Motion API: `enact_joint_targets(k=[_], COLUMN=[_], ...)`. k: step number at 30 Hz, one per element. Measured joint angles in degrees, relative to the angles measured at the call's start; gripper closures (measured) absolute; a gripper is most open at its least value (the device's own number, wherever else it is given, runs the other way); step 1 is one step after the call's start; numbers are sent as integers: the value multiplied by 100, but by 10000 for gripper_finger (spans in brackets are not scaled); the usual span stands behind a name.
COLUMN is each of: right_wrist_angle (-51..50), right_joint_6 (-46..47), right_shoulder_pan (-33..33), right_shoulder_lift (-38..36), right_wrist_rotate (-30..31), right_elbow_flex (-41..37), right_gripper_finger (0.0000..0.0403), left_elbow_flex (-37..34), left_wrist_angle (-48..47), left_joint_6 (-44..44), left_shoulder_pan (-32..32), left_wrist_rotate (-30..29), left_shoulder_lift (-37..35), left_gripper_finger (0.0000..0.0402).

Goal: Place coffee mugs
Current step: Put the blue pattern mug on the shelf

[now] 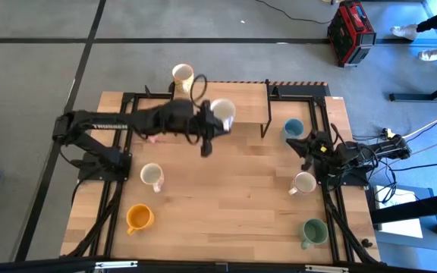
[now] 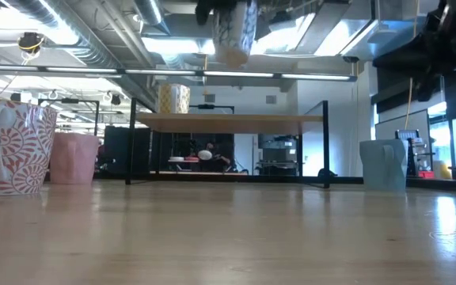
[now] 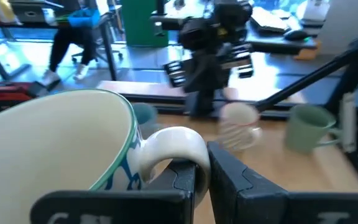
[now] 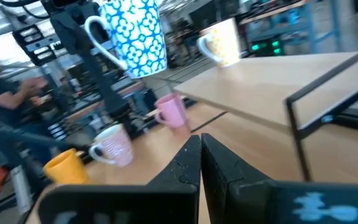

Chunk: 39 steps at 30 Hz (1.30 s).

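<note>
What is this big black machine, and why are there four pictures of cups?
It is a robot with two dark arms at a wooden table. Each picture comes from a different camera: one above, one level with the tabletop, and one on each arm's wrist. The left gripper holds a white mug with blue flowers up in the air, its fingers shut on the handle. The right gripper waits shut by the table's right side. A cream mug stands on a small raised shelf. On the table stand an orange mug, a green mug, a light blue mug and a pink mug.
</note>
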Motion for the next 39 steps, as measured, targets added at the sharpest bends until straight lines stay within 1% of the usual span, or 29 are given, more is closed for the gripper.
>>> enact_joint_targets(k=[4,8,12,19,27,30,34,39], right_wrist_angle=[-6,-7,-18,-35,-66,-66,-65,-62], right_joint_6=[0,48,46,22,-4,-35,-169,-171], right_shoulder_pan=[-2,0,0,-1,-2,-2,-1,0], right_shoulder_lift=[0,0,2,0,2,0,1,0], right_wrist_rotate=[345,426,428,439,618,690,689,788], right_elbow_flex=[0,0,0,0,0,0,0,0], right_gripper_finger=[400,400,400,400,400,400,400,400], left_elbow_flex=[0,-2,-2,-2,-4,-223,-454,-635], left_wrist_angle=[-53,-95,-10,26,25,413,967,1001], left_joint_6=[450,605,629,775,924,1051,882,815], left_shoulder_pan=[696,1207,1503,1579,1607,1621,1639,1652], left_wrist_rotate=[547,798,937,643,674,631,700,779], left_shoulder_lift=[73,297,557,854,863,863,874,870], left_gripper_finger=[385,385,385,385,385,385,385,385])
